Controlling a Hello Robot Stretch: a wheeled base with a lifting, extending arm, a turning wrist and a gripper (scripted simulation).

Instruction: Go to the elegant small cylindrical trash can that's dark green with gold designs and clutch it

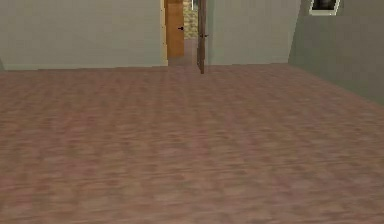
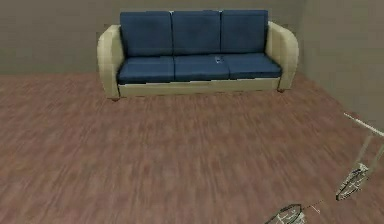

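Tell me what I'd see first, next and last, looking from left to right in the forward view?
grey wall → open doorway → dark door beside it → framed picture high on the wall on the forward view's right.

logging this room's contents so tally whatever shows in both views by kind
sofa: 1
open door: 2
framed picture on the wall: 1
small dark item on the sofa seat: 1
thin wiry object, kind unclear: 1
total: 6
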